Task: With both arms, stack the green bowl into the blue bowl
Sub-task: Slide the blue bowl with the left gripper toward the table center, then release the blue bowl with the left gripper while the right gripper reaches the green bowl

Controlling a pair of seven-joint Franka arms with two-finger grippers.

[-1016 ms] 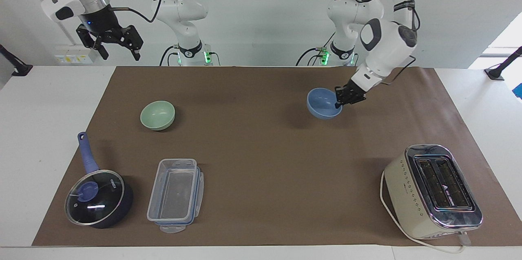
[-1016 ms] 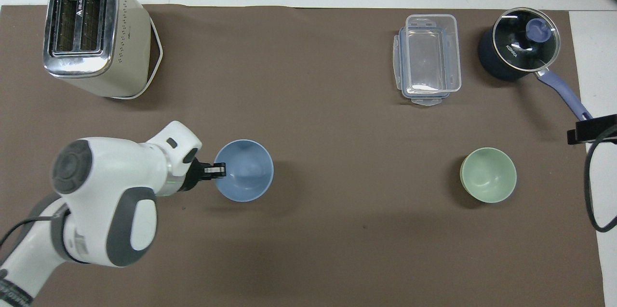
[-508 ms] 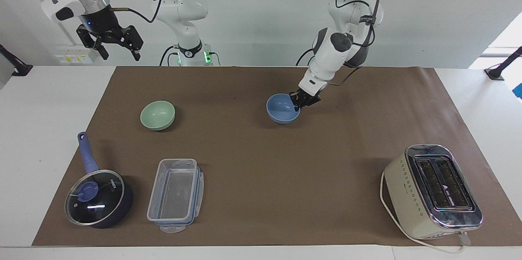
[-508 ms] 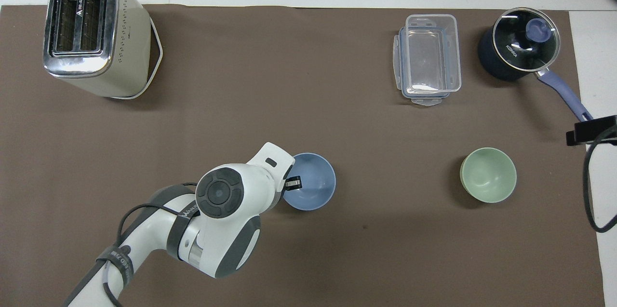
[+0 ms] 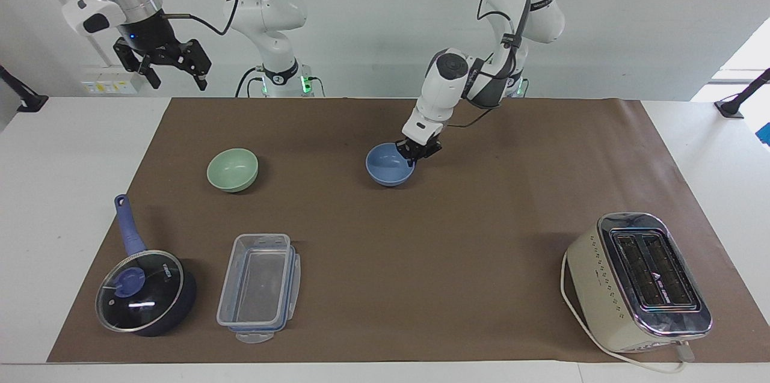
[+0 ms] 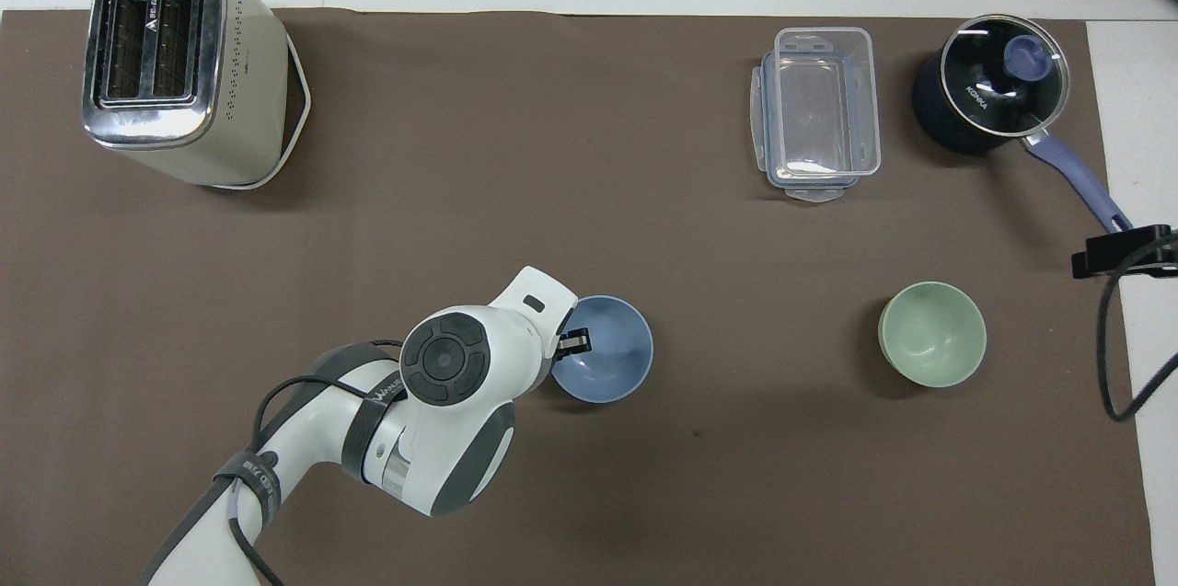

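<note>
The blue bowl (image 5: pixel 390 166) (image 6: pixel 609 363) sits upright on the brown mat near the middle of the table. My left gripper (image 5: pixel 416 153) (image 6: pixel 575 343) is down at the bowl's rim, on the side toward the left arm's end. The green bowl (image 5: pixel 232 170) (image 6: pixel 931 333) stands alone on the mat toward the right arm's end, about as far from the robots as the blue bowl. My right gripper (image 5: pixel 161 65) (image 6: pixel 1125 251) waits open high in the air, over the edge of the mat at the right arm's end, holding nothing.
A dark blue saucepan (image 5: pixel 147 293) (image 6: pixel 989 89) with a glass lid and a clear plastic container (image 5: pixel 258 287) (image 6: pixel 819 112) lie farther from the robots than the green bowl. A cream toaster (image 5: pixel 640 284) (image 6: pixel 179 62) stands at the left arm's end.
My left arm has carried the blue bowl over the mat from the left arm's end to the middle, closer to the green bowl. The right arm has barely moved.
</note>
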